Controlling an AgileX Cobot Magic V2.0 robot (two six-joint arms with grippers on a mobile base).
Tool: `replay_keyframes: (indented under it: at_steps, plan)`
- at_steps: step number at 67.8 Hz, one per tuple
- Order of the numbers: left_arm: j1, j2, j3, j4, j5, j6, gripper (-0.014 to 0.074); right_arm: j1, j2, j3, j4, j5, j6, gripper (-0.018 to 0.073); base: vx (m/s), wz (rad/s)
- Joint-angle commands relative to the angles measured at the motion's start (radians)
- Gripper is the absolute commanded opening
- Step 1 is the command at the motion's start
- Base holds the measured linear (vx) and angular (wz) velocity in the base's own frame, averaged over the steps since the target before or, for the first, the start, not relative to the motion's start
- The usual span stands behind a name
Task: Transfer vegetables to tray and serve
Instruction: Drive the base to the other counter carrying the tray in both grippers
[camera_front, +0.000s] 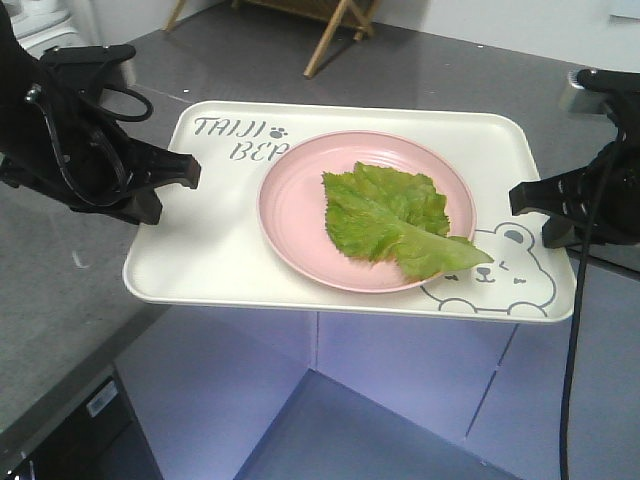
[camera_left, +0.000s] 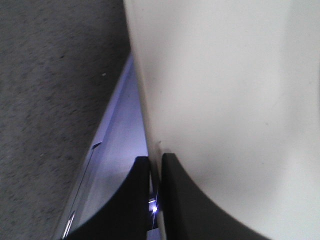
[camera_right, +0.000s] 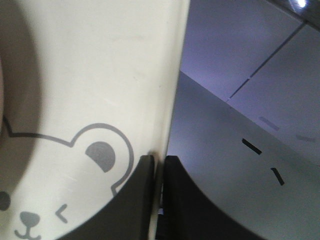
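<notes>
Front-facing view: a crinkled bright green lettuce leaf (camera_front: 395, 222) with a pale midrib lies flat on a round pink plate (camera_front: 295, 205), its tip hanging over the plate's near right rim. The plate sits in the middle of a large cream rectangular tray (camera_front: 200, 250) with rounded corners, grey "TAIJI BEAR" lettering at the far left corner and a winking bear drawn at the near right corner. The plate covers part of the lettering.

The tray is held up in the air, roughly level, above a pale bluish-white cabinet top or floor (camera_front: 330, 420). A grey speckled surface (camera_front: 60, 300) runs along the left and behind. Wooden legs (camera_front: 335, 35) stand at the back by a light wall.

The left gripper (camera_front: 190, 170) is clamped on the tray's left rim, and the right gripper (camera_front: 520, 198) on its right rim. Each wrist view shows two black fingers (camera_left: 175, 200) closed narrowly on the thin cream edge, the right pair (camera_right: 137, 200) just beside the bear's ear. The leaf lies between the two grippers, nearer the right one and touching neither.
</notes>
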Motion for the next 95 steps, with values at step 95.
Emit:
replay_keyframes:
  at_steps: [95]
  plan:
    - [-0.007,-0.045,-0.027,-0.008,-0.046,0.02,-0.0006,0.001,-0.033,-0.03,-0.011,-0.049,-0.028,-0.0004,0.06,-0.37]
